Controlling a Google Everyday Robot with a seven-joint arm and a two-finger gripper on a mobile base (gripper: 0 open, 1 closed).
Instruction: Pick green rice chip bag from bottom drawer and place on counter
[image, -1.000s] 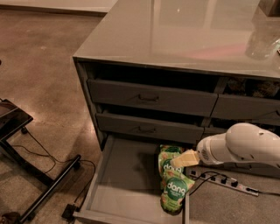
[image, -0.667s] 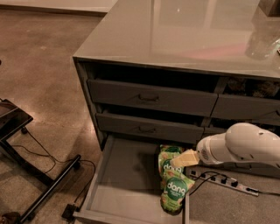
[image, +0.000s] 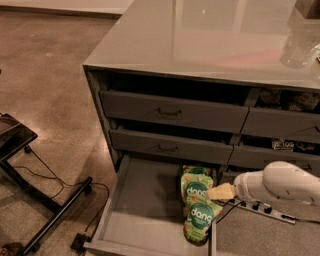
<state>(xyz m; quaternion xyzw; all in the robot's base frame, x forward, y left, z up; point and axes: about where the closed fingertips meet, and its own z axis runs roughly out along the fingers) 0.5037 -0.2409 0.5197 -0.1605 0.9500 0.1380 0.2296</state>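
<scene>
Bottom drawer (image: 142, 200) is pulled open. Green chip bag (image: 195, 186) lies at the drawer's back right, w/ a 2nd matching bag (image: 200, 222) overlapping it toward the drawer's front. Gripper (image: 221, 191) is at the drawer's right edge, touching the 1st bag; can't tell if it's spread or pinching.

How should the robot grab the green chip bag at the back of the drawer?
Probably best by its right edge, coming from the right, where the gripper is. The green rice chip bag lies flat on the bottom drawer floor, and the second pouch seems to overlap its front end.
</scene>
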